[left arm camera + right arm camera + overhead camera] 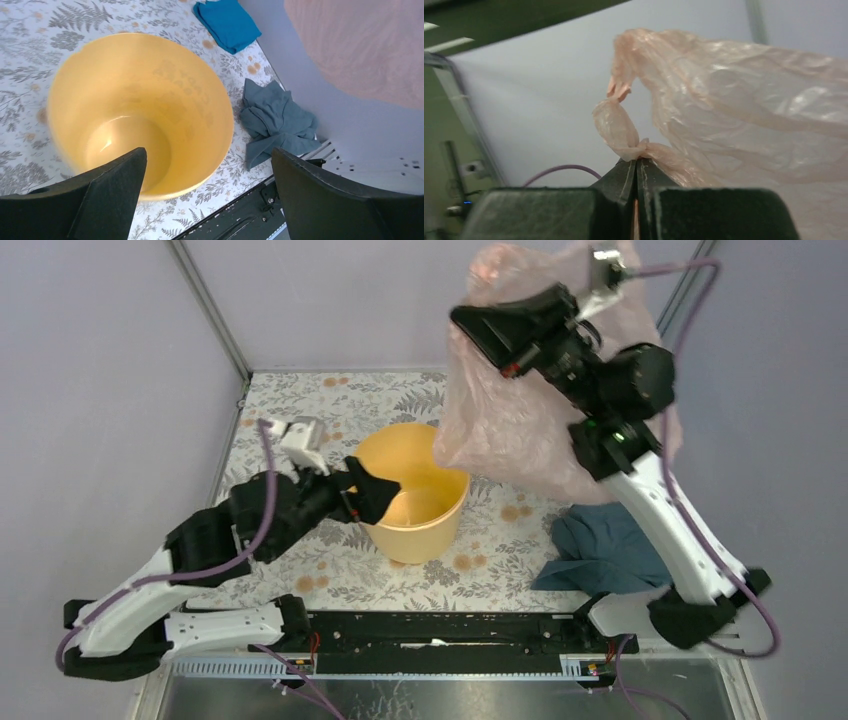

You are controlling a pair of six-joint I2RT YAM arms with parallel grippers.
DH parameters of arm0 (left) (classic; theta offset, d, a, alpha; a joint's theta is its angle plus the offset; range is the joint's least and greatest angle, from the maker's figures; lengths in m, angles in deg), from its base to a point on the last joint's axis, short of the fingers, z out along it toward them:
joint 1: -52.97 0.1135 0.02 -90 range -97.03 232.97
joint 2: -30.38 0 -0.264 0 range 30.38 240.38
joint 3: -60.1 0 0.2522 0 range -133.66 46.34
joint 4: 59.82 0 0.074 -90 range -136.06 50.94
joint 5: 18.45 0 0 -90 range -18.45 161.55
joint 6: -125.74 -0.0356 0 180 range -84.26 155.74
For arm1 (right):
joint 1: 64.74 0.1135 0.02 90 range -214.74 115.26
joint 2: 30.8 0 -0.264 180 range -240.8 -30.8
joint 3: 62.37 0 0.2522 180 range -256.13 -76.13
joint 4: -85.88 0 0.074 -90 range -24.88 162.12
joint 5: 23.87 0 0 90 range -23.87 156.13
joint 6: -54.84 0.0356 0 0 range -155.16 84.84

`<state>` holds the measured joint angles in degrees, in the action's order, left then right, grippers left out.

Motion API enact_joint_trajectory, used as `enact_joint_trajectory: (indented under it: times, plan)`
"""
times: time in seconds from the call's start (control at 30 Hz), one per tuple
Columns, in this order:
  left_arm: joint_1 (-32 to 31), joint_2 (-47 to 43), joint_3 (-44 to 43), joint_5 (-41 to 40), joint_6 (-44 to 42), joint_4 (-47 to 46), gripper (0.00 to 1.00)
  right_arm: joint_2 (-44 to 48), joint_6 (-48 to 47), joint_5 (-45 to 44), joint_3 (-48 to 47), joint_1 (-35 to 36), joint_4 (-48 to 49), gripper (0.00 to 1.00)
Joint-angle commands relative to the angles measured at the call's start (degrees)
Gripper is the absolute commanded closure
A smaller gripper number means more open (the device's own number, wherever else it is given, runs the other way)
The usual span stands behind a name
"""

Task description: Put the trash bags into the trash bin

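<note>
Not done yet, by the look of it. Pale-pink trash bag (520,410) hanging in the air at the far right, above the desk (300,585) and up and to the right of the trash bin (410,495). Lower folds drooping close to the bin's right rim in the top view; touching or not, impossible to tell. Pinched at a twisted, knotted corner between the shut right jaws, plain in the right wrist view. Left jaws spread wide, gripping nothing, poised at the bin's near-left rim and looking down into it. Inside of the bin bare yellow, no bag in it. Left to do, judging from this: carry the bag over the mouth, lower it in, let go, perhaps press the billowy film down.

Desk covered with a pale sheet printed with grey ferns and small orange flowers. Bin near the middle. Grey-blue cloth (605,550) crumpled on the desk to the right of the bin. Bright blue cloth (227,22) lying flatter beyond it, shown in the left wrist view only. Plain grey-lilac walls (100,390) around, metal posts (210,310) at the far corners, a black rail (450,630) along the near edge.
</note>
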<state>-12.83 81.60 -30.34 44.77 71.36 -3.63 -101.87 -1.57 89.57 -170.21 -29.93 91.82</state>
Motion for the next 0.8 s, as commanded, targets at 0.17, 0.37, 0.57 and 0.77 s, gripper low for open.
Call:
enact_joint_trajectory:
  times: [0.17, 0.37, 0.57, 0.77]
  plan:
    - [0.0, -16.5, 6.9, -6.8, 7.1, 6.1, 0.01, -21.8, 46.5, 9.5, -16.6, 3.5, 43.0, 1.00]
    - [-0.1, -19.3, 4.8, -9.7, 6.1, 8.4, 0.01, -19.9, 48.3, 6.8, -14.2, 4.9, 43.9, 1.00]
    - [0.0, -17.8, 2.1, 3.2, -4.2, 3.0, 0.01, -6.2, 38.8, -1.1, 5.0, 4.7, 32.1, 1.00]
    - [0.0, -14.7, -1.2, 10.3, -7.8, 3.1, 0.01, 10.0, 18.7, -15.9, 22.7, 4.7, 6.4, 1.00]
